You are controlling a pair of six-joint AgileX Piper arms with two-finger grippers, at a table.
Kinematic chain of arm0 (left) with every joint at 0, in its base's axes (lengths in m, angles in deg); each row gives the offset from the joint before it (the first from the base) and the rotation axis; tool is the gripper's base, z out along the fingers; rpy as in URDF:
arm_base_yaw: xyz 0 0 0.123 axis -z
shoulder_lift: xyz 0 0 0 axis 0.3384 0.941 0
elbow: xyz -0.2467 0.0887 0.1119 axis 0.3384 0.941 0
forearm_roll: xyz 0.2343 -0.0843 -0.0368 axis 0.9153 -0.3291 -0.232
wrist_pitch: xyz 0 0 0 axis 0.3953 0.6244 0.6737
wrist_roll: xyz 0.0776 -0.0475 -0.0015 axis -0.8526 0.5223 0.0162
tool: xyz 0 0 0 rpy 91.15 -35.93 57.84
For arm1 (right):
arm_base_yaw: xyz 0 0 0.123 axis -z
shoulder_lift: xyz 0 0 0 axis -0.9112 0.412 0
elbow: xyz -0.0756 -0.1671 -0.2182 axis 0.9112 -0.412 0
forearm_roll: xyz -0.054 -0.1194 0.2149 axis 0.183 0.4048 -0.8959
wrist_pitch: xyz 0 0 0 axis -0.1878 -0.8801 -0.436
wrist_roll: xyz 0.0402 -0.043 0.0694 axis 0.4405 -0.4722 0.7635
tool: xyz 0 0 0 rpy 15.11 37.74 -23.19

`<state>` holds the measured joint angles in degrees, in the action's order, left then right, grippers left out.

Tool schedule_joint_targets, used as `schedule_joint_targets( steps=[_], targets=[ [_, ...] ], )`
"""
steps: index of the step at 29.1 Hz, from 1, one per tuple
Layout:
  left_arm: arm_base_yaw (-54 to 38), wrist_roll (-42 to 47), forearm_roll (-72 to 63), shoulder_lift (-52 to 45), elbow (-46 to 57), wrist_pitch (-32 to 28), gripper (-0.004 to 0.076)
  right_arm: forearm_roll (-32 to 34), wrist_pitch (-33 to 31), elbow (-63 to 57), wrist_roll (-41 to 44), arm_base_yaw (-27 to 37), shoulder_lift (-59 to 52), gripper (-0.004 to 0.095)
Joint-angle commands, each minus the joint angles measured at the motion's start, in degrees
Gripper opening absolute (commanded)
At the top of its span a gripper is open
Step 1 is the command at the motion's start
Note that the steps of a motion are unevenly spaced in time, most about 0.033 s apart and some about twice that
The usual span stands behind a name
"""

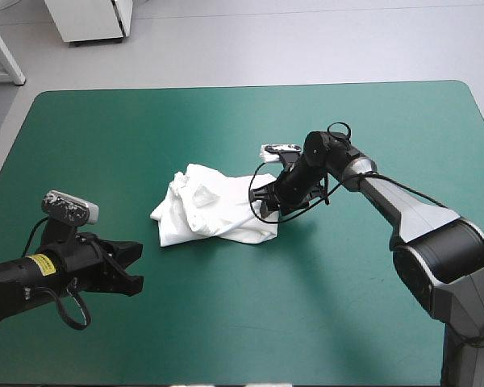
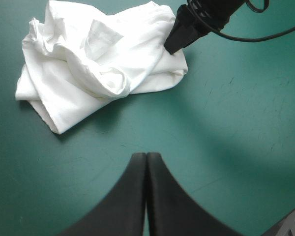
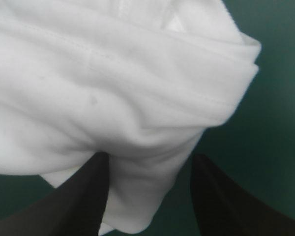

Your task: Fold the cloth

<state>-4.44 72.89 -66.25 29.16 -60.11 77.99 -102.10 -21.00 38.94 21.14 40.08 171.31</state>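
T-shirt (image 1: 210,211) lies in a crumpled heap near the middle of the teal-green counter (image 1: 226,322). The right pincer (image 1: 264,201) is at the heap's right edge, its black fingers apart with a fold of cloth between them. The left pincer (image 1: 133,264), closed to a point, is well apart from it, toward the near left.
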Motion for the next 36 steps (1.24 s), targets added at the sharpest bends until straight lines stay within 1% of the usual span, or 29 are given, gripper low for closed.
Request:
schedule_joint_targets(
  steps=[1, 3, 4, 5, 8, 9, 11, 13, 17, 20, 27, 34, 36],
  targets=[
    [0.1, 0.3, -1.8, -0.2, -1.5, -3.3, -0.0009, -3.2, 1.0, 1.2, -1.1, 0.3, -1.8, 0.0483],
    [0.1, 0.3, -1.8, -0.2, -1.5, -3.4, -0.0009, -3.2, 1.1, 1.3, -1.1, -0.1, -1.1, 0.0430],
    [0.1, 0.3, -1.8, -0.2, -1.5, -3.4, -0.0009, -3.2, 1.0, 1.3, -1.1, -0.2, -1.0, 0.0381],
    [0.1, 0.3, -1.8, -0.2, -1.5, -3.4, -0.0009, -3.2, 1.0, 1.3, -1.1, -0.4, -0.9, 0.0309],
    [0.1, 0.3, -1.8, -0.2, -1.5, -3.4, -0.0009, -3.2, 0.8, 1.3, -1.1, -0.6, -0.8, 0.0018],
    [0.1, 0.3, -1.8, -0.2, -1.5, -3.4, -0.0009, -3.0, 0.8, 1.4, -1.1, -0.6, -0.8, -0.0012],
    [0.1, 0.3, -1.8, -0.2, -1.5, -3.4, -0.0009, -2.3, 0.7, 1.5, -1.1, -0.5, -0.8, -0.0019],
    [0.1, 0.3, -1.8, -0.2, -1.5, -3.4, -0.0009, -0.2, 0.3, 1.5, -0.8, -0.4, -1.0, -0.0019],
    [0.1, 0.3, -1.8, -0.2, -1.5, -3.4, -0.0009, 7.7, -1.3, 1.5, 2.7, 0.1, -1.4, -0.0019],
    [0.1, 0.3, -1.8, -0.2, -1.5, -3.4, -0.0009, 12.4, -2.3, 1.5, 4.4, 2.0, -1.8, -0.0019],
    [0.1, 0.2, -1.7, -0.2, -1.5, -3.8, -0.0009, 18.1, -4.1, 1.5, 5.7, 10.7, -3.0, -0.0019],
    [0.1, 0.2, -1.7, -0.2, -1.5, -5.4, -0.0009, 28.7, -5.2, 1.5, 7.0, 20.2, -5.2, -0.0019],
    [0.1, 0.2, -1.7, -0.2, -1.5, -5.4, -0.0009, 30.9, -5.2, 1.8, 7.4, 23.2, -5.5, -0.0019]
  ],
)
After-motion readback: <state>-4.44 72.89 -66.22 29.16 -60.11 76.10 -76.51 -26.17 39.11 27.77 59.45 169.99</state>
